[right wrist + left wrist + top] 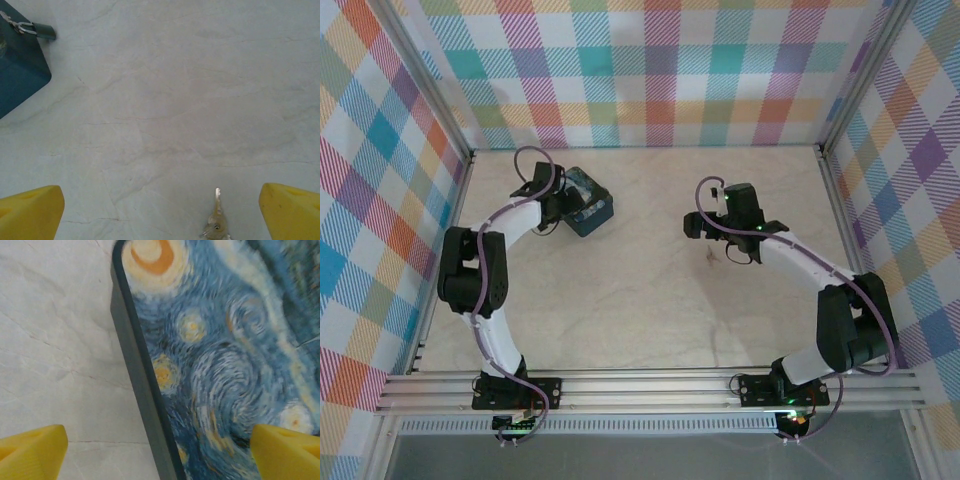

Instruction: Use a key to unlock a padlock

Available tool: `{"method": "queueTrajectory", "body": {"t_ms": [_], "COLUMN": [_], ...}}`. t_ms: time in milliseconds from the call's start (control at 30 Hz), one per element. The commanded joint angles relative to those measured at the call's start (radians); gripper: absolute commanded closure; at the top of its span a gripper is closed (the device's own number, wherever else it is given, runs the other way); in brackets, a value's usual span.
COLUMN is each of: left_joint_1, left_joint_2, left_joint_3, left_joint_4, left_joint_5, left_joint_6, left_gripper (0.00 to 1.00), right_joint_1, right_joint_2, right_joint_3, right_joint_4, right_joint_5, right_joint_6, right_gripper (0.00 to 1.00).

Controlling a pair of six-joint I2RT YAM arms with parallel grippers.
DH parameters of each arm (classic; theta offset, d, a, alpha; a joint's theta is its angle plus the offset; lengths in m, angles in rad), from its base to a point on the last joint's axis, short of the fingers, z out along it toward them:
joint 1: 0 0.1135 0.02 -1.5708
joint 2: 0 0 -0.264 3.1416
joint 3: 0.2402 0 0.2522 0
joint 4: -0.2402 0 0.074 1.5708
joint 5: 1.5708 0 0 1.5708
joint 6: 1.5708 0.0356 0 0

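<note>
Looking down from the right claw (160,212), its yellow tips are spread wide and the key (216,212) lies flat on the table (200,100) between them at 6 o'clock. The key's ring end is cut off by the frame edge. Up at 11 o'clock is the blue box (20,70), partly out of frame. A small grey padlock (44,31) hangs off its corner by a silver loop, too tiny to read much. The left claw (160,450) is spread wide too, one tip over the table and one over the box's swirly printed lid. The box looks shut, so can't tell what's inside. From overhead it sits around 10 o'clock.
</note>
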Motion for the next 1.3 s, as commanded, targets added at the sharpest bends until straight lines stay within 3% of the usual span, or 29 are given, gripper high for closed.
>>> {"method": "queueTrajectory", "body": {"t_ms": [0, 233, 567, 667, 833, 1067, 1267], "left_joint_1": [-0.016, -0.133, -0.273, -0.275, -0.263, -0.242, -0.219], "left_joint_2": [0.042, 0.064, -0.093, -0.18, -0.256, -0.171, -0.078], "left_joint_3": [0.004, -0.049, -0.249, -0.309, -0.27, -0.179, -0.115], "left_joint_4": [0.006, 0.023, 0.039, 0.036, -0.025, -0.024, 0.007], "left_joint_5": [0.129, 0.197, 0.275, 0.275, 0.248, 0.287, 0.354], "left_joint_6": [0.08, 0.231, 0.266, 0.262, 0.234, 0.176, 0.153], "left_gripper": [0.15, 0.31, 0.36, 0.33, 0.24, 0.25, 0.26], "right_joint_1": [0.024, 0.043, 0.043, 0.043, 0.067, 0.148, 0.221], "right_joint_2": [0.019, 0.024, 0.087, 0.162, 0.245, 0.246, 0.256], "right_joint_3": [0.048, 0.045, 0.096, 0.162, 0.215, 0.155, 0.108], "right_joint_4": [-0.024, -0.015, -0.012, -0.007, 0.015, 0.076, 0.115], "right_joint_5": [-0.015, -0.027, -0.079, -0.134, -0.261, -0.286, -0.267], "right_joint_6": [0.033, 0.063, 0.039, 0.026, 0.066, 0.156, 0.216], "right_gripper": [0.01, 0.01, 0.01, 0.02, 0.16, 0.32, 0.33]}}
